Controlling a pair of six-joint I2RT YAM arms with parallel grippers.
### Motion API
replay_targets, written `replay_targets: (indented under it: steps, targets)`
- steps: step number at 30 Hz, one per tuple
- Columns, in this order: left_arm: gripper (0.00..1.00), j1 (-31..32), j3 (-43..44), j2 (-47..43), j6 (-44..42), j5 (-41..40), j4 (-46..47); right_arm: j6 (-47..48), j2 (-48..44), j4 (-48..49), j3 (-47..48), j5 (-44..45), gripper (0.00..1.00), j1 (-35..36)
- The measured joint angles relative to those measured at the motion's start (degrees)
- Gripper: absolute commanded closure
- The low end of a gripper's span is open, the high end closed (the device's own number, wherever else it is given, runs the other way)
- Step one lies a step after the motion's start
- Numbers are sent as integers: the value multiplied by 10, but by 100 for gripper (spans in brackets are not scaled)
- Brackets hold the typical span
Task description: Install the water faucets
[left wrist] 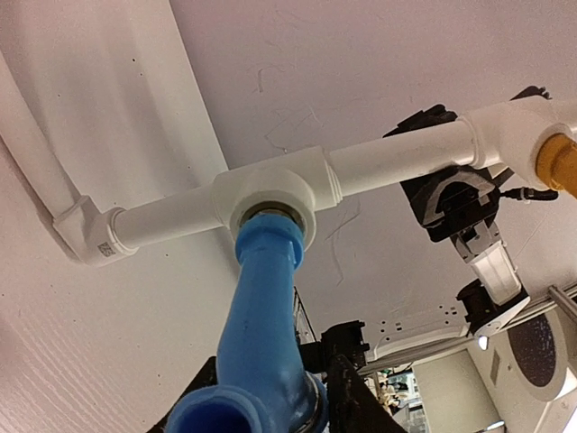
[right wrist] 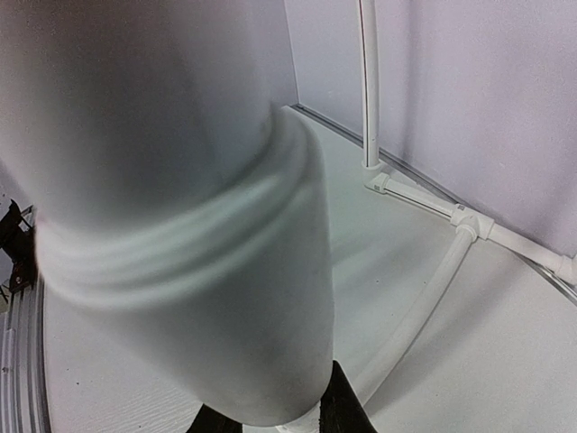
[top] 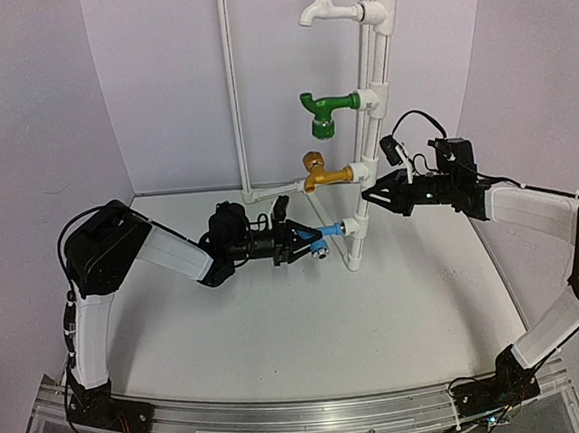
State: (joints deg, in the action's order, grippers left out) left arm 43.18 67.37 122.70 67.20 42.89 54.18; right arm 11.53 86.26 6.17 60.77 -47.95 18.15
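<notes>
- Threading the blue water faucet [top: 321, 236] into the lowest fitting is the step in hand, I judge. From above, my left claw [top: 307, 243] pinches its body. My right claw [top: 368, 196] is clamped on the riser pipe [top: 370, 65], between that fitting and the gold tap [top: 327, 176].
- My left wrist view adds what the top hides: the faucet's neck sits in the white tee [left wrist: 270, 194], apparently square, though I cannot see how deep.
- My right wrist view gives only the blurred pipe filling the frame between dark fingers [right wrist: 347, 406]; no faucet shows there.
- The next move calls for twisting about the faucet's axis, with the pipe braced.
</notes>
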Motion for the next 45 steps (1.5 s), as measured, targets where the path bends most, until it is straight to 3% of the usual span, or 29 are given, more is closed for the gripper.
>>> replay_targets:
  steps: [10,21,38,40,42,45]
  targets:
    - [78,-2,11,-16,-199,-26,-81,0,0,0,0,-2,100,0]
    - [77,4,20,-35,-564,-81,-152,0,0,0,0,-2,100,0]
    - [82,42,-40,-31,-1158,-240,-18,2,0,-2,0,-6,100,-1]
    - [70,44,-46,-22,-1225,-253,14,2,1,-1,0,-6,100,-1]
    - [46,46,-51,-12,-1286,-265,46,2,1,-1,0,-6,100,-1]
    - [25,48,-60,-1,-1356,-280,67,2,2,1,0,-7,100,-1]
